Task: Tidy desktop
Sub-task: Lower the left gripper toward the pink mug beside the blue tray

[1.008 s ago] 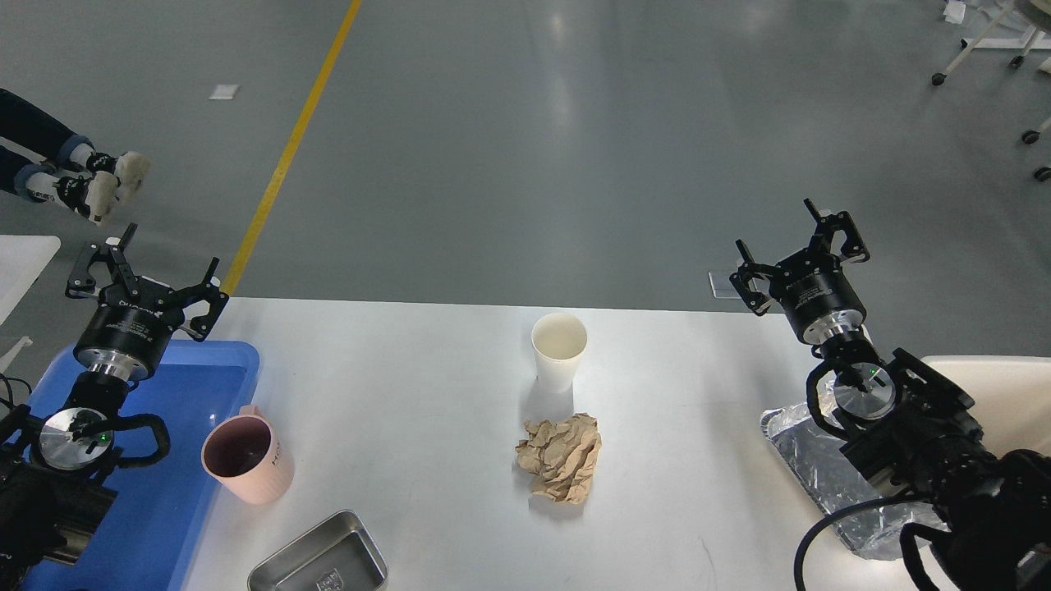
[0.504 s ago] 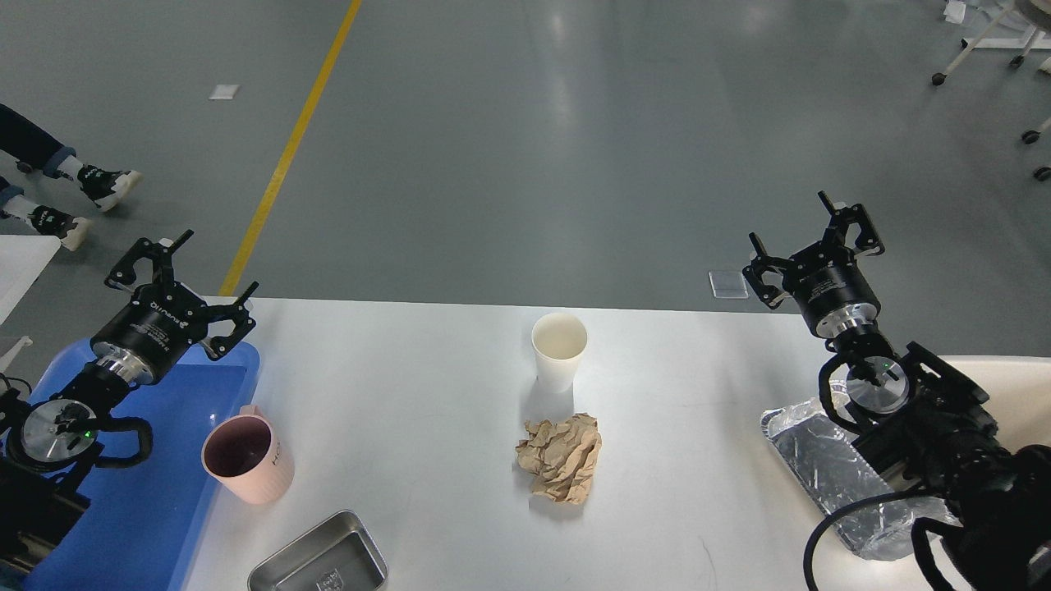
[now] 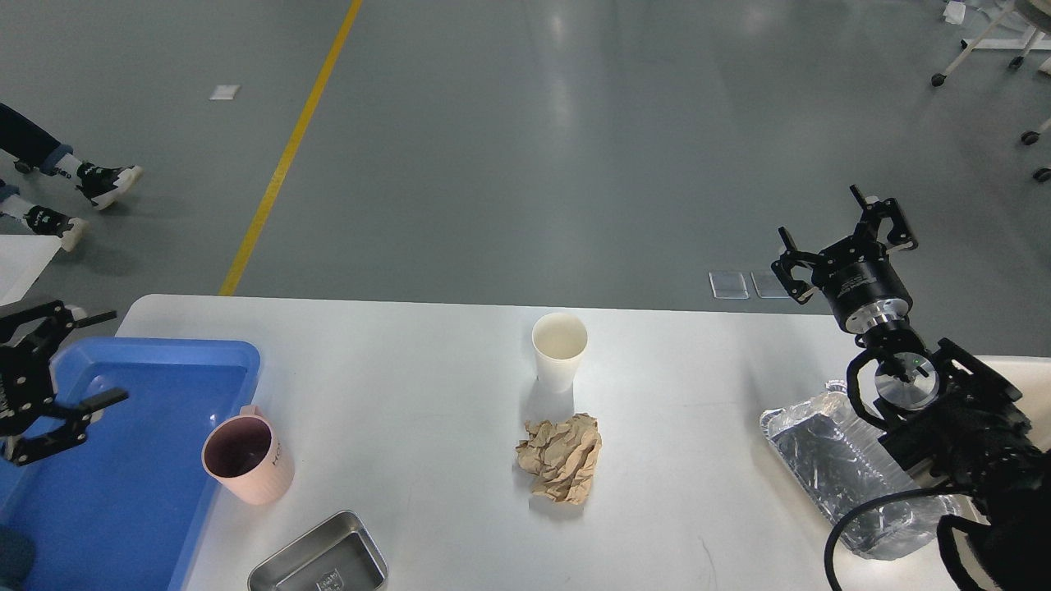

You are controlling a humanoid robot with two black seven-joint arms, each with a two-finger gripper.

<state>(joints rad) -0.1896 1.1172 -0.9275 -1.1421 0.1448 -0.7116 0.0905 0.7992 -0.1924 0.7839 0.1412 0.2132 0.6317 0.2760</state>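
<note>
The white desktop (image 3: 410,386) carries a white paper cup (image 3: 559,349) standing upright near the far middle. A crumpled brown paper ball (image 3: 561,465) lies just in front of it. At the left, a pink mug (image 3: 246,455) stands against the edge of a blue tray (image 3: 156,492). A small steel tray (image 3: 320,562) sits at the front edge. A foil tray (image 3: 825,468) lies at the right, partly under my right arm. My left gripper (image 3: 94,357) is open at the far left over the blue tray. My right gripper (image 3: 837,234) is open beyond the table's far right edge. Both hold nothing.
A cream-coloured bin (image 3: 1014,368) shows at the right edge behind my right arm. Grey floor with a yellow line (image 3: 287,152) lies beyond the table. A person's feet (image 3: 74,197) are at the far left. Wheeled furniture legs (image 3: 985,49) stand at the top right.
My left arm has pulled back to the left, its gripper now sideways over the blue tray. The right gripper has drifted right and a little up. The objects have not moved.
</note>
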